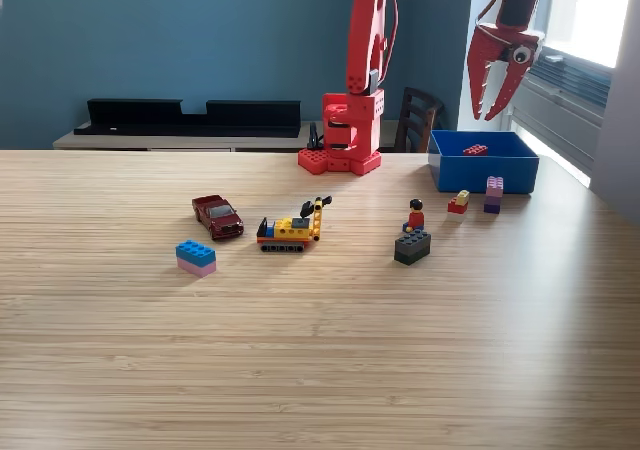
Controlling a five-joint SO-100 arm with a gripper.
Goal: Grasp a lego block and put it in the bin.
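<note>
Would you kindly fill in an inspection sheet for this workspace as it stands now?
Surface: wooden table, level.
Job's things: blue bin at the exterior view's right, one red block inside; blue-pink block, red-yellow block, purple block, dark block with a figure behind it.
Clutter: red car, yellow crawler.
Grippers: gripper closed, empty, above the bin.
Cables: wires along the robot's arm.
Surroundings: blue wall, black tray, chair, window.
</note>
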